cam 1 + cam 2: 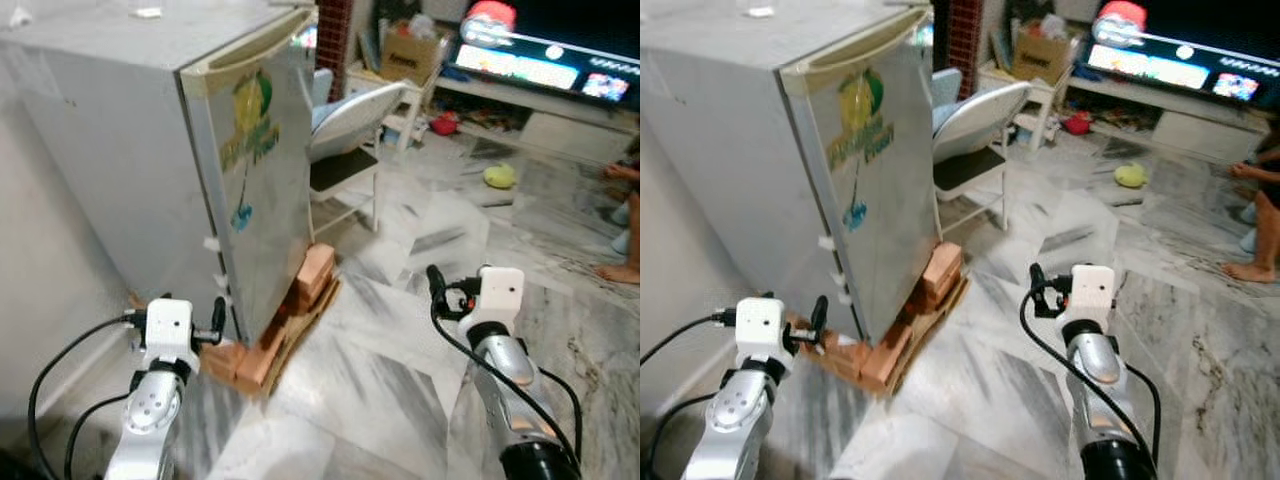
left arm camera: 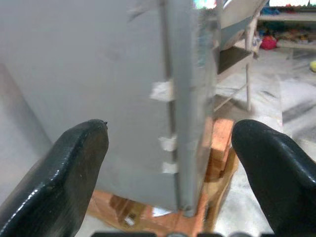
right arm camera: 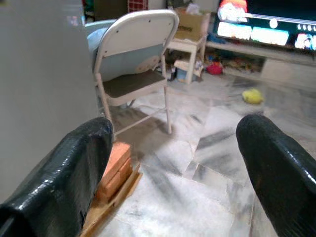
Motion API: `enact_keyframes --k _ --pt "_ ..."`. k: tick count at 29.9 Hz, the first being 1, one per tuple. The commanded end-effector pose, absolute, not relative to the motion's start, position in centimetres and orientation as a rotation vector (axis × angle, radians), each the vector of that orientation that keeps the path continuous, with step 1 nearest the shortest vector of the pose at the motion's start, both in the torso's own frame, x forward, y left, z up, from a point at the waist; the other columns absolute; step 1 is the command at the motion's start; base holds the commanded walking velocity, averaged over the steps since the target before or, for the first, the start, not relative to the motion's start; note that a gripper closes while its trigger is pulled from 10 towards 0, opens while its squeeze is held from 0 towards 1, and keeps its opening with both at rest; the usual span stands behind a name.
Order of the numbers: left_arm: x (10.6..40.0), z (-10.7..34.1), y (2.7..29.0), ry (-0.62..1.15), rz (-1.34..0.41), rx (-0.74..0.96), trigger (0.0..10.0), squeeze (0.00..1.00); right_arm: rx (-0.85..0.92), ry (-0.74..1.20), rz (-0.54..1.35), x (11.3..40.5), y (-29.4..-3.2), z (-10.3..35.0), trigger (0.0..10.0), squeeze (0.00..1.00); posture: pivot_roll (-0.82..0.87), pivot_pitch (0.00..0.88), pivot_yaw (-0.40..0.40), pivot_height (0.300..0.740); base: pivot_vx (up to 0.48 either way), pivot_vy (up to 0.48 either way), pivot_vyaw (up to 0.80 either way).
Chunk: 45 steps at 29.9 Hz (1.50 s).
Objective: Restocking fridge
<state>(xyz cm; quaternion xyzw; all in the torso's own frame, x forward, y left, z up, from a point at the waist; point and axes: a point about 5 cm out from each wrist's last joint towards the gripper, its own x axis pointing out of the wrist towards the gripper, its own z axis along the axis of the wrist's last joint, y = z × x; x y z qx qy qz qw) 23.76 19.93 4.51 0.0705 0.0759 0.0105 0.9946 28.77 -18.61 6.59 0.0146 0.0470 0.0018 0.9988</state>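
Marble floor (image 1: 380, 330) with grey veins spreads across a living room, and a small grey fridge (image 1: 130, 150) stands at the left against a pale wall. Its door (image 1: 265, 190) is closed, with a cream handle strip along the top edge and a green and yellow sticker (image 1: 252, 125) on the front. Red bricks (image 1: 305, 285) on a flat sheet of cardboard prop the fridge off the floor.

Just behind the fridge a white folding chair (image 1: 350, 130) stands on the floor, and beyond it a low white shelf carries a cardboard box (image 1: 410, 55). At the far right a lit TV (image 1: 545, 50) sits on a long white stand, with a yellow-green ball (image 1: 499, 176) on the floor before it. A person's bare leg and foot (image 1: 620, 268) rest on the floor at the right edge.

Low at the left, the left end effector (image 2: 170, 173) hangs with its two black fingers (image 2: 64, 173) spread wide apart, empty, pointing at the fridge's front corner near the bricks. At the right, the right end effector (image 3: 173, 173) hangs over the bare floor well apart from the fridge, fingers likewise spread and holding nothing
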Motion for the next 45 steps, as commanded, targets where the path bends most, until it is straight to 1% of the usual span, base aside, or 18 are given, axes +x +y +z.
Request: enact_keyframes --k 1,14,22,29,41,45 --pt "23.78 4.78 19.18 0.132 -0.004 0.154 10.0 0.00 0.025 0.077 -0.002 29.19 -18.86 7.21 10.0 0.00 0.06 0.000 -0.055 0.740 0.000 0.000 -0.44" --pt "23.97 5.31 18.78 0.089 -0.034 0.126 10.0 0.00 0.015 0.081 -0.010 29.39 -19.25 7.28 10.0 0.00 0.05 0.000 -0.059 0.740 0.000 0.000 -0.05" --pt "24.08 5.41 18.65 0.082 -0.050 0.119 10.0 0.00 0.015 0.081 -0.011 29.31 -19.24 7.19 10.0 0.00 0.05 0.000 -0.055 0.740 0.302 0.000 -0.72" --pt "24.00 5.36 18.66 0.085 -0.049 0.117 10.0 0.00 0.016 0.080 -0.007 29.35 -19.09 7.20 10.0 0.00 0.06 0.000 -0.055 0.740 0.358 0.000 0.00" --pt "23.87 5.23 18.70 0.091 -0.042 0.117 10.0 0.00 0.011 0.085 -0.003 29.24 -19.02 7.06 10.0 0.00 0.05 0.000 -0.056 0.740 0.289 0.380 0.00" --pt "23.93 5.16 18.80 0.093 -0.030 0.131 10.0 0.00 0.009 0.086 -0.002 29.19 -18.98 7.01 10.0 0.00 0.05 0.000 -0.057 0.740 0.000 0.188 0.00"
